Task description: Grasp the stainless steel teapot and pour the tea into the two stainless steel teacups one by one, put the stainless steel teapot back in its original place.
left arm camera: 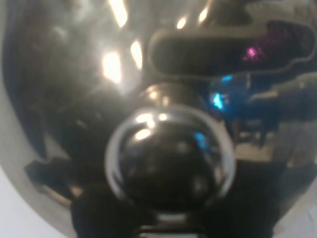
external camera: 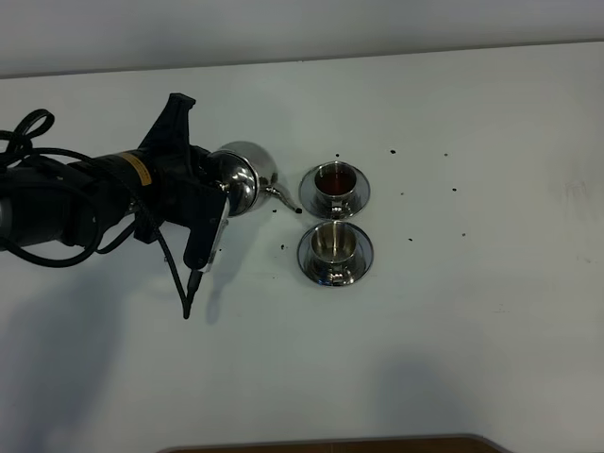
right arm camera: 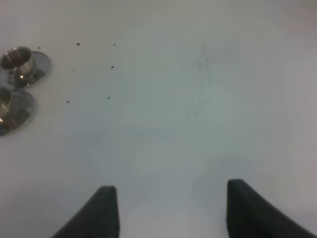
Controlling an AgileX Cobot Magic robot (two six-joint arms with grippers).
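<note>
Stainless steel teapot (external camera: 243,176) is clamped between the closed left fingers (external camera: 209,189).

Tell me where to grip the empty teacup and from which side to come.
Probably its upright wall, from straight above, with the jaws either side of the empty teacup, not front and back. It stands open-topped on its saucer, the filled teacup sits close behind, and its handle is too small to make out.

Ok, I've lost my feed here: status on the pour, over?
Left gripper shut on teapot, right gripper open. Far teacup holds tea, near teacup looks empty. Nothing blocking, dark drops on table.
</note>
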